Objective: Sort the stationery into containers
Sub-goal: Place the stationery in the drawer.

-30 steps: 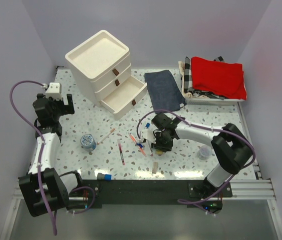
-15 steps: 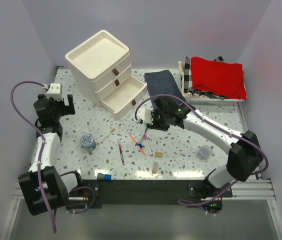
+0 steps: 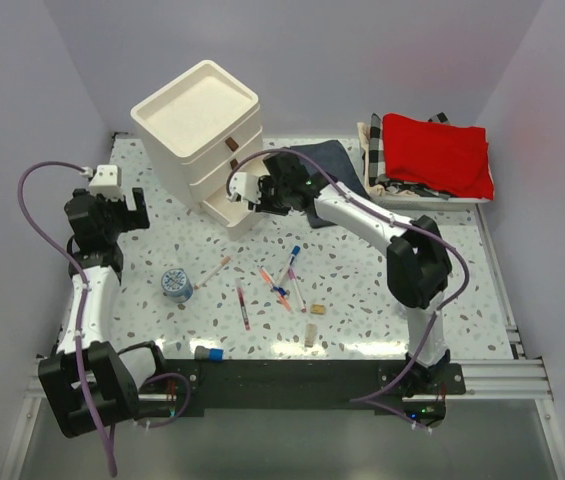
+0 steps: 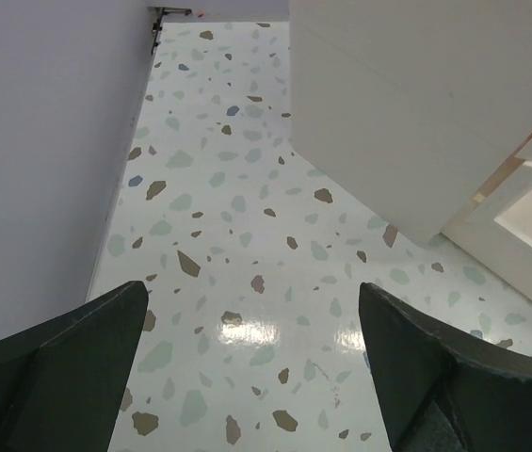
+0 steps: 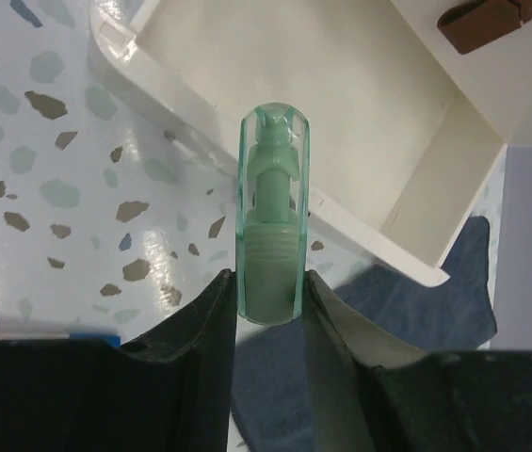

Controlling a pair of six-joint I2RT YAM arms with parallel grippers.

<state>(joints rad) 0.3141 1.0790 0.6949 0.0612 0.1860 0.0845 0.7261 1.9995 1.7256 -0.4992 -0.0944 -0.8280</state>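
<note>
My right gripper (image 5: 270,299) is shut on the mint-green eraser (image 5: 272,221), a stick in a clear green case. It hangs over the front edge of the open bottom drawer (image 5: 341,104) of the cream-white drawer unit (image 3: 200,125). In the top view the right gripper (image 3: 262,195) is at that drawer's (image 3: 247,200) right end. My left gripper (image 4: 251,358) is open over bare table, left of the unit (image 4: 416,104). On the table lie the blue-white roll (image 3: 176,284), pens (image 3: 282,283), a red pen (image 3: 243,305), a tan block (image 3: 317,311) and a blue-capped stick (image 3: 209,352).
A dark blue folded cloth (image 3: 334,168) lies right of the drawer unit, under my right arm, and shows below the eraser as the cloth (image 5: 378,311). A checkered basket (image 3: 374,175) with red cloth (image 3: 435,152) stands at the back right. The left wall (image 4: 40,141) is close to my left gripper.
My right arm has carried the eraser from the middle of the table up and left to the open bottom drawer. The left arm has not moved.
</note>
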